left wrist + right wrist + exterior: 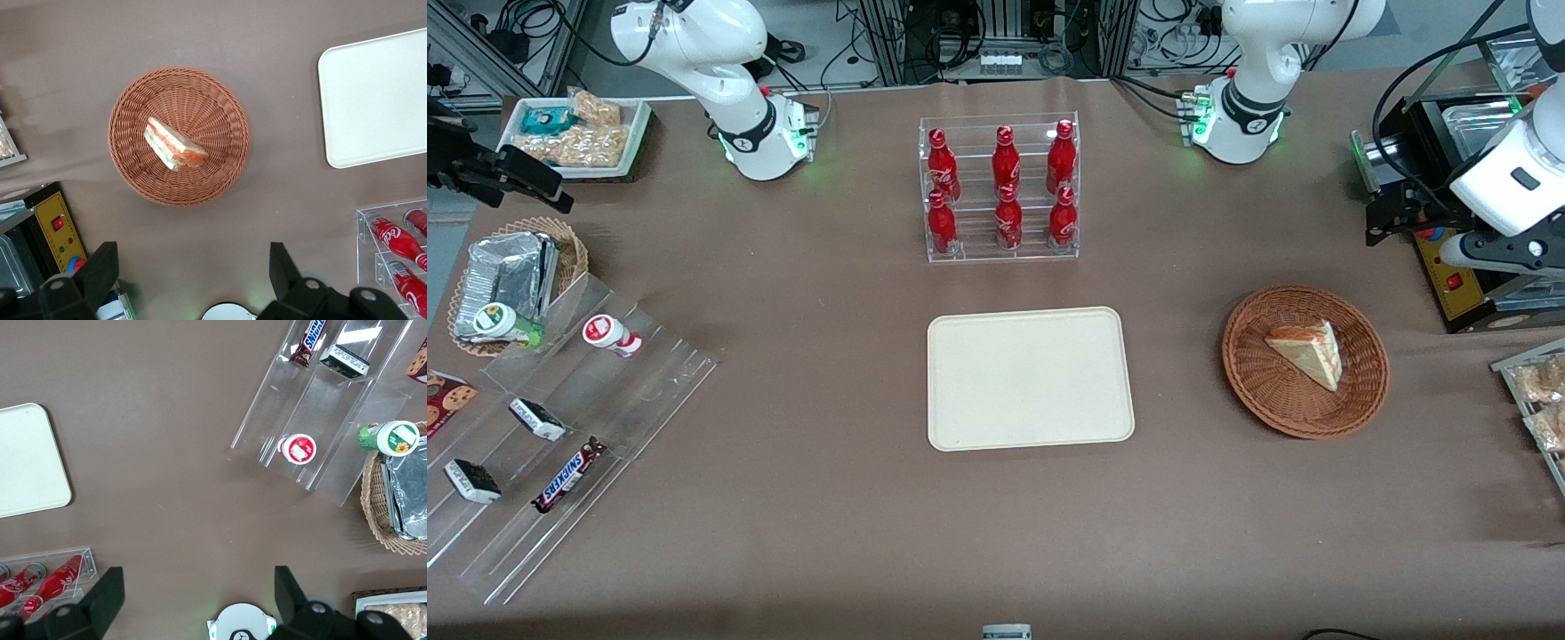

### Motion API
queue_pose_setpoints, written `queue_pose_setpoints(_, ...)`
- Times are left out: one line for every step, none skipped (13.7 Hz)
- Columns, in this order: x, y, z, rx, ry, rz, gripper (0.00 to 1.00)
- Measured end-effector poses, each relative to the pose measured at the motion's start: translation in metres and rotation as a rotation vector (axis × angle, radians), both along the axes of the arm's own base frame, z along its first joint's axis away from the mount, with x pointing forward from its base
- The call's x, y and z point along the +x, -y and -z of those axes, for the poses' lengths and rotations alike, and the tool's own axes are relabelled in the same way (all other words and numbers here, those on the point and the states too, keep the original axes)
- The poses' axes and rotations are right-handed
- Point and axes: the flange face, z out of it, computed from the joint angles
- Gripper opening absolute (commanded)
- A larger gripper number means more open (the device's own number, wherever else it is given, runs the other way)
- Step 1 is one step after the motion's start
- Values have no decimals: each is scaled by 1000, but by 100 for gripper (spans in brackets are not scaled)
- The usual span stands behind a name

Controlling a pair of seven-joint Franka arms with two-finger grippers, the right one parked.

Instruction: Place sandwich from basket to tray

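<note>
Hovering high above the basket [179, 135], gripper [193, 270] stood wide, apparently empty; sandwich [174, 145] lay inside basket, tray [1029, 379] beside it

Tray [380, 100] edge-cropped; gripper [193, 273] fingertips only

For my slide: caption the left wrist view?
Open gripper high above the sandwich in its basket, tray empty.

Left end effector [190, 277] raised, fingers [100, 270] spread wide.
</note>
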Motion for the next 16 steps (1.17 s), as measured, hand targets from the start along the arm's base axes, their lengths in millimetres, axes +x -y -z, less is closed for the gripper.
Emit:
queue_pose_setpoints(0, 0, 1, 0, -1, 0, 100)
queue_pose_setpoints(0, 0, 1, 0, -1, 0, 100)
queue_pose_setpoints(0, 0, 1, 0, -1, 0, 100)
queue_pose_setpoints(0, 0, 1, 0, 0, 0, 100)
queue_pose_setpoints(1, 0, 1, 0, 0, 0, 100)
queue_pose_setpoints(1, 0, 1, 0, 0, 0, 100)
queue_pose_setpoints(1, 0, 1, 0, 0, 0, 100)
queue_pose_setpoints(1, 0, 1, 0, 0, 0, 100)
queue_pose_setpoints(1, 0, 1, 0, 0, 0, 100)
queue_pose_setpoints(1, 0, 1, -1, -1, 0, 100)
queue_pose_setpoints(1, 0, 2, 0, -2, 0, 100)
queue_pose_setpoints(1, 0, 3, 0, -6, 0, 100)
queue_pose_setpoints(2, 0, 6, 0, -11, 1, 100)
queue_pose_setpoints(3, 1, 9, 1, -19, 0, 100)
queue_pose_setpoints(4, 0, 15, 4, -33, -2, 100)
queue_pose_setpoints(4, -1, 23, 7, -50, -8, 100)
